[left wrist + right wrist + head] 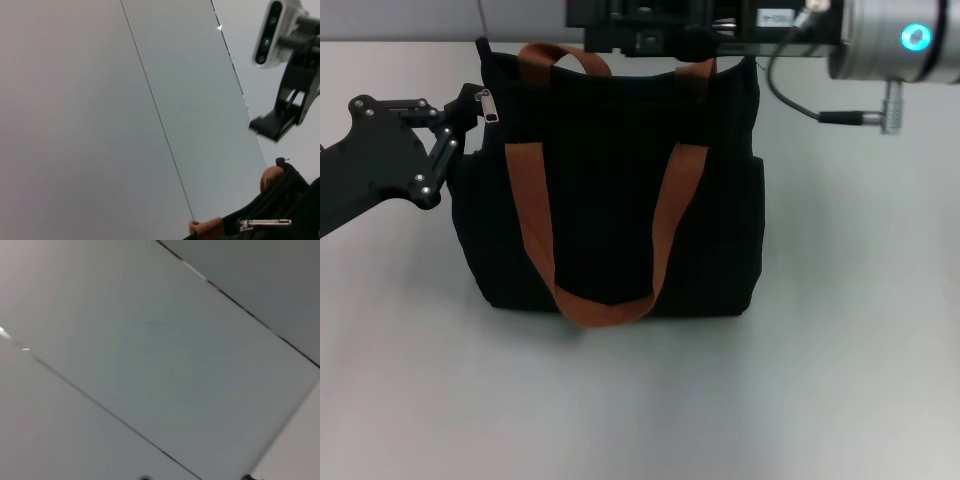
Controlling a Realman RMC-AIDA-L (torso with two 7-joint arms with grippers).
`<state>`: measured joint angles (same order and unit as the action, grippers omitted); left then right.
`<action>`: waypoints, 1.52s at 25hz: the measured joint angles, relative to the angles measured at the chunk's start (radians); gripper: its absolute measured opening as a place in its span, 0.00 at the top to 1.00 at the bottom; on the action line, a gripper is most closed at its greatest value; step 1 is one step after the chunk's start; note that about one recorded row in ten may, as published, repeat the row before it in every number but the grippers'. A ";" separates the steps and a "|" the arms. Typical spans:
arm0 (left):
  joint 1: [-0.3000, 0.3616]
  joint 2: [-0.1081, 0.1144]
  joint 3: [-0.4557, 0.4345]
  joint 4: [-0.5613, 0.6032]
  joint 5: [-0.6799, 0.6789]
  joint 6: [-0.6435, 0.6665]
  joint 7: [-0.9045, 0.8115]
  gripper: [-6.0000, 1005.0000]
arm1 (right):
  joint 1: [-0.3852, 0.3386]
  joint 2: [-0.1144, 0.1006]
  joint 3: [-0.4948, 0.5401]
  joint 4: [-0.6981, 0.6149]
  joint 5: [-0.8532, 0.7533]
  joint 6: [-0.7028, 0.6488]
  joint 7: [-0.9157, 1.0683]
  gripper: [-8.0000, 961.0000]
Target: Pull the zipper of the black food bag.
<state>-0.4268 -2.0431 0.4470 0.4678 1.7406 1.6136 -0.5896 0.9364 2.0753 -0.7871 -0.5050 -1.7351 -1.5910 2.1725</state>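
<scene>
The black food bag (pixel 610 190) stands upright mid-table, one rust-brown handle (pixel 533 215) draped over the front, the other at the back rim. The silver zipper pull (pixel 488 105) hangs free at the bag's upper left corner and also shows in the left wrist view as the zipper pull (pixel 265 223). My left gripper (pixel 468 112) reaches in from the left, its tips right beside the pull at the bag's corner. My right gripper (pixel 695 42) hovers just behind the bag's top rim near the left end of the back handle; from the left wrist camera the right gripper (pixel 274 126) appears above the rim.
The grey table (pixel 840 350) spreads around the bag. The right arm's silver body (pixel 900 40) and its cable (pixel 800 100) hang over the back right. The right wrist view shows only bare flat surfaces.
</scene>
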 joint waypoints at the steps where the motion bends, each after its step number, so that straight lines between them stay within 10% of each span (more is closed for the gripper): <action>1: 0.000 0.000 0.000 0.000 0.000 0.000 0.000 0.97 | 0.012 0.000 -0.022 0.000 0.000 0.022 0.019 0.18; 10: -0.006 0.001 -0.003 0.000 0.004 -0.004 0.001 0.97 | 0.121 0.006 -0.221 0.010 0.000 0.173 0.153 0.19; 38: -0.008 0.009 0.006 0.011 0.001 -0.004 -0.008 0.97 | 0.183 0.012 -0.351 0.028 0.000 0.270 0.252 0.19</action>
<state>-0.4347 -2.0345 0.4530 0.4792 1.7417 1.6098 -0.5979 1.1197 2.0873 -1.1382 -0.4765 -1.7346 -1.3207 2.4247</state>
